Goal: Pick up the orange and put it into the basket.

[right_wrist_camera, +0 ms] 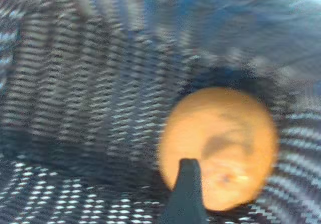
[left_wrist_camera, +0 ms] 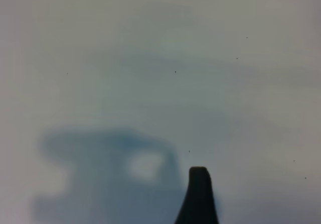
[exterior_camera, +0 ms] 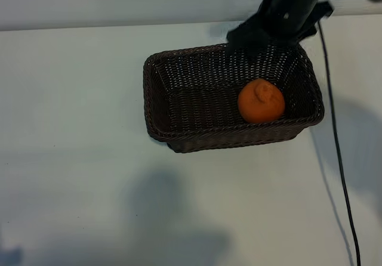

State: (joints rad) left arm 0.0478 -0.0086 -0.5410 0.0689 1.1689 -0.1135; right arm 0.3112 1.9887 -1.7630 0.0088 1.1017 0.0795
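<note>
The orange (exterior_camera: pixel 261 101) lies inside the dark brown woven basket (exterior_camera: pixel 156 63), at its right end, touching nothing but the weave. My right gripper (exterior_camera: pixel 258 34) hangs over the basket's far rim, above and behind the orange, open and empty. In the right wrist view one dark finger (right_wrist_camera: pixel 187 189) shows in front of the orange (right_wrist_camera: pixel 225 138), with the basket wall (right_wrist_camera: pixel 75 83) around it. My left gripper is outside the exterior view; its wrist view shows one finger (left_wrist_camera: pixel 199 196) over bare table, holding nothing.
The basket stands on a white table (exterior_camera: pixel 71 158). A black cable (exterior_camera: pixel 338 147) hangs above the table just right of the basket. Arm shadows fall on the table in front of the basket and at the right.
</note>
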